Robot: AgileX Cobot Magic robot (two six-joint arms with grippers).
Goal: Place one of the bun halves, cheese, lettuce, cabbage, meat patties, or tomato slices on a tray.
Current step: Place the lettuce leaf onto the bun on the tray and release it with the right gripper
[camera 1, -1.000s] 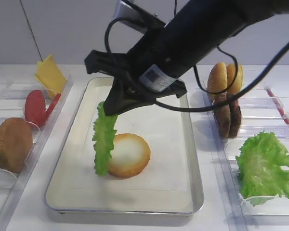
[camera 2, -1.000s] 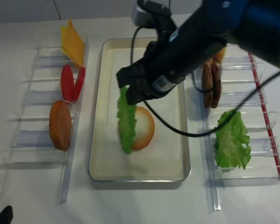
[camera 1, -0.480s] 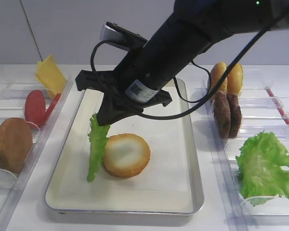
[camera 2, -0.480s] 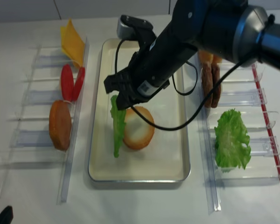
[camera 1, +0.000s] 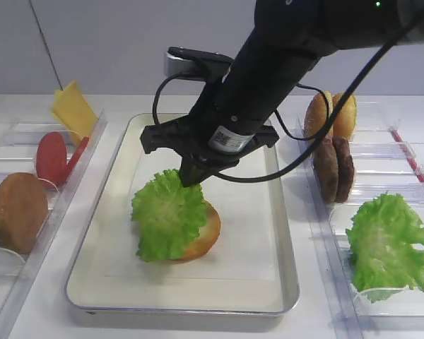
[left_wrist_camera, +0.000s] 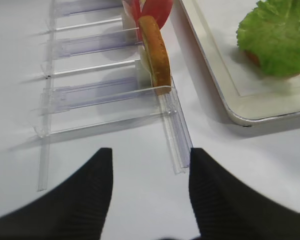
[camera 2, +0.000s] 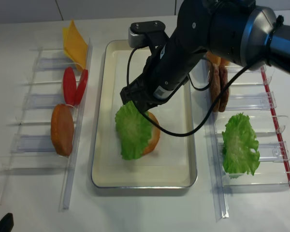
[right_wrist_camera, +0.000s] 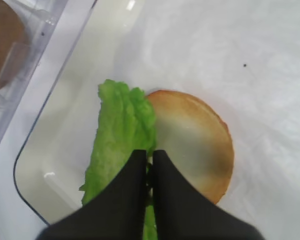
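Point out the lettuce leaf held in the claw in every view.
Exterior high: lettuce at centre, over the bun.
Realsense: lettuce at centre.
Right wrist: lettuce left of centre.
Left wrist: lettuce top right.
Shared landmark: the bun beneath it.

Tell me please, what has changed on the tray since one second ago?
The right gripper, still shut on the lettuce, turned the leaf from hanging edge-on beside the bun half to lying tilted across it, covering most of its cut face. Nothing was let go. The bun half, the tray and the food in the side racks stayed where they were.
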